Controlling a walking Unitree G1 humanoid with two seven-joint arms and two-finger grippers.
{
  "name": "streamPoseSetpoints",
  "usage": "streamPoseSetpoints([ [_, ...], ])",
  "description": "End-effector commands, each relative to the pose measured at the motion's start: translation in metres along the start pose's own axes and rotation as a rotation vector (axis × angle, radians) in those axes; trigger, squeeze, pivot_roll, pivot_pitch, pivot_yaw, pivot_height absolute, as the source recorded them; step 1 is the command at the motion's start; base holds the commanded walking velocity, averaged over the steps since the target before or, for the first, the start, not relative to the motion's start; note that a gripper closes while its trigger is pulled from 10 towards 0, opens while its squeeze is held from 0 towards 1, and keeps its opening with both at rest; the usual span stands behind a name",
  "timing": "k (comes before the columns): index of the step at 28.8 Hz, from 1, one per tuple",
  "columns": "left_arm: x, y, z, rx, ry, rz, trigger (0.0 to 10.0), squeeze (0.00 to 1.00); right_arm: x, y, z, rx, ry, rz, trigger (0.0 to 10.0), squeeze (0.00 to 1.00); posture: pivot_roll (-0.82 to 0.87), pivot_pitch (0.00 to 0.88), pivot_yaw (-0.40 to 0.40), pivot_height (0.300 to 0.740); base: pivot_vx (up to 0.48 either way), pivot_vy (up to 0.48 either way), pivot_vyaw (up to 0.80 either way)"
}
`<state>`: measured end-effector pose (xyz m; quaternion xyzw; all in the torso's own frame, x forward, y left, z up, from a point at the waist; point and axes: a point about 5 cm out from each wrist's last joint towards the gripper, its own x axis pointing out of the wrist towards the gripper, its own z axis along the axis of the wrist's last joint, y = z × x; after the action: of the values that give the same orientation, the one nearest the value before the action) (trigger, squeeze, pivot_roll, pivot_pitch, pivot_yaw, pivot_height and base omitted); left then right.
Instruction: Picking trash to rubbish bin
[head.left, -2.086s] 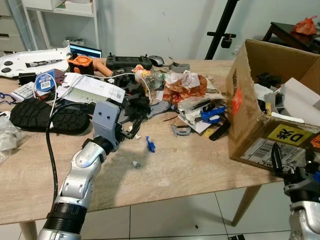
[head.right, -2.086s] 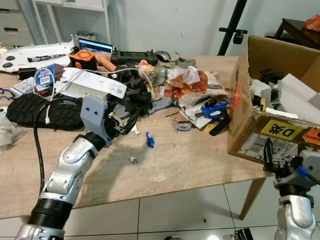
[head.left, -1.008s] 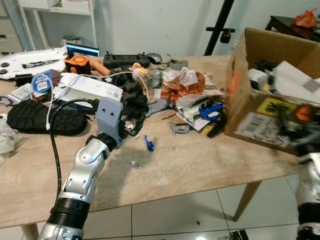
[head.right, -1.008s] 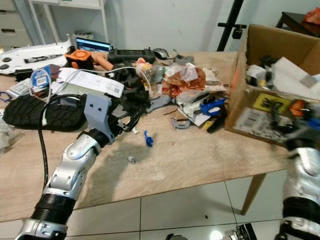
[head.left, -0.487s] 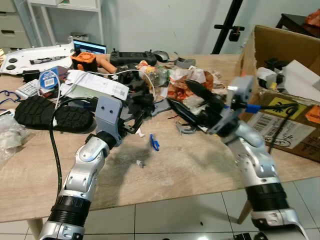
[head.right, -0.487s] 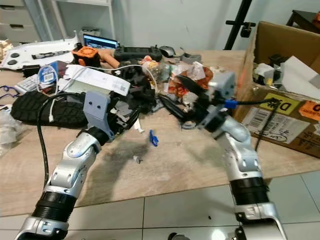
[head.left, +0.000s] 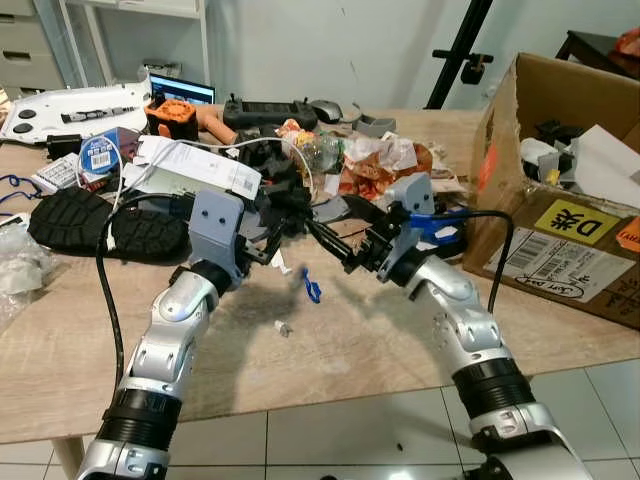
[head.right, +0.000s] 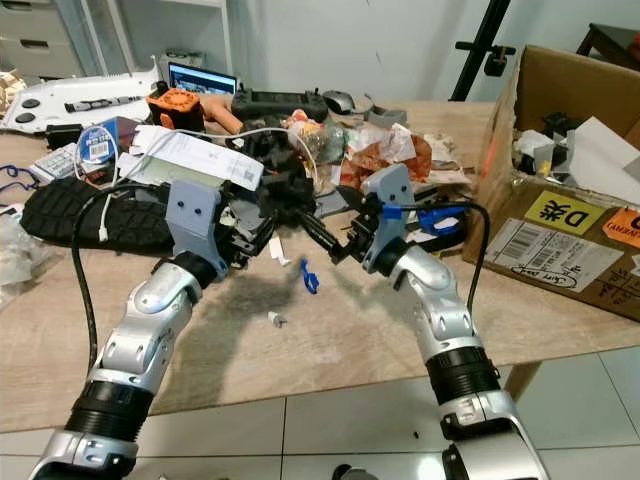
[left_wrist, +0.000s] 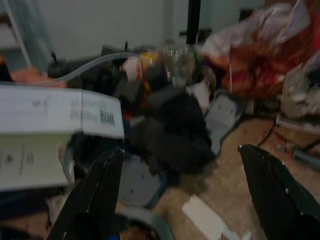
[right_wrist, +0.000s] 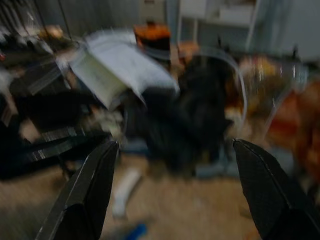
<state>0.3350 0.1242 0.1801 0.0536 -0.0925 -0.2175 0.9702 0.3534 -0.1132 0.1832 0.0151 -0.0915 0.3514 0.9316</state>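
A heap of trash lies mid-table: a black crumpled lump (head.left: 276, 197), a red-orange wrapper (head.left: 378, 166), a white scrap (head.left: 281, 266), a blue bit (head.left: 311, 290) and a small grey bit (head.left: 283, 327). My left gripper (head.left: 272, 232) is open just in front of the black lump (left_wrist: 175, 125), nothing between its fingers. From the right, my right gripper (head.left: 325, 213) points at the same black lump (right_wrist: 200, 120), open and empty; its wrist view is blurred. The cardboard box (head.left: 570, 255) holding rubbish stands at the table's right end.
A white labelled packet (head.left: 190, 168), a black shoe sole (head.left: 100, 225) and cables lie left of the heap. A remote, an orange gadget (head.left: 172, 115) and a laptop sit at the back. Blue clips (head.left: 435, 225) lie by the box. Bare wood shows along the front edge (head.left: 340, 350).
My right arm has swung from beside the box leftwards to the heap, fingers spread, now close to the left gripper. The left arm has barely moved. The camera shifted a little.
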Motion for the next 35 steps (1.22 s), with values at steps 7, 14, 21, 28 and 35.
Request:
streamPoseSetpoints([
  [7,0.004,-0.014,-0.020,0.009,0.129,0.004,10.0,1.00,-0.021,0.015,-0.043,-0.036,0.167,0.065,10.0,0.00,-0.02,0.166,-0.105,0.740,0.000,0.000,0.00],
  [14,0.004,-0.013,-0.031,-0.025,0.190,0.084,10.0,0.78,-0.026,0.027,-0.046,-0.083,0.137,0.077,10.0,0.00,-0.03,0.167,-0.091,0.740,0.000,0.000,0.00],
  [21,0.006,-0.027,-0.038,-0.131,0.256,0.041,10.0,0.00,-0.032,0.033,-0.056,-0.148,0.189,0.107,10.0,0.00,-0.03,0.159,-0.098,0.740,0.000,0.000,0.00],
  [28,0.014,-0.039,-0.043,-0.120,0.312,0.040,10.0,0.00,-0.036,0.033,-0.058,-0.159,0.200,0.093,10.0,0.00,-0.03,0.165,-0.097,0.740,0.000,0.000,0.00],
  [35,0.019,-0.029,-0.048,0.022,0.332,0.166,10.0,0.00,-0.037,0.036,-0.058,-0.172,0.194,0.092,10.0,0.00,-0.04,0.159,-0.090,0.740,0.000,0.000,0.00],
])
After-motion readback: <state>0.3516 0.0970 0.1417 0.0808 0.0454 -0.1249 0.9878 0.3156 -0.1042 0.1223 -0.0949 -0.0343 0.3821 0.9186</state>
